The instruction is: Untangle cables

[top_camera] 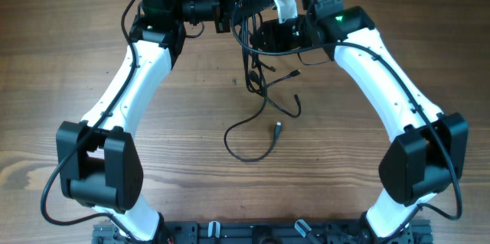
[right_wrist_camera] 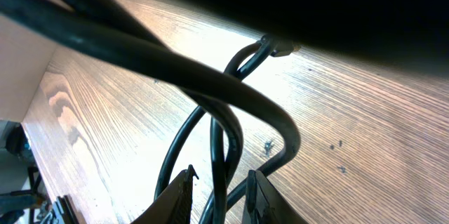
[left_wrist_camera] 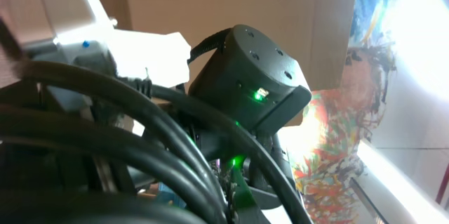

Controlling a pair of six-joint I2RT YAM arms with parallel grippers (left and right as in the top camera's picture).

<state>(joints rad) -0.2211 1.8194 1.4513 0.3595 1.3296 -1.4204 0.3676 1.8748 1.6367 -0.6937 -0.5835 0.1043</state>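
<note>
The black cables (top_camera: pixel 264 95) hang in a tangle from between the two grippers at the far middle of the table. One long strand curls on the wood to a small plug (top_camera: pixel 277 128). My left gripper (top_camera: pixel 227 5) is raised at the top of the tangle. In the left wrist view its fingers are hidden behind thick cable strands (left_wrist_camera: pixel 140 133) that fill the lower left, and it seems shut on them. My right gripper (top_camera: pixel 264 34) (right_wrist_camera: pixel 219 182) stands open well above the table, with one thin cable strand (right_wrist_camera: pixel 219 147) running between its fingers (right_wrist_camera: pixel 184 192) without touching either.
The right arm's black wrist housing (left_wrist_camera: pixel 249 76), lit by a green light, sits close in front of the left wrist camera. Both white arms (top_camera: pixel 130 76) (top_camera: pixel 383 68) reach in from the near corners. A black rail (top_camera: pixel 253 232) runs along the near edge.
</note>
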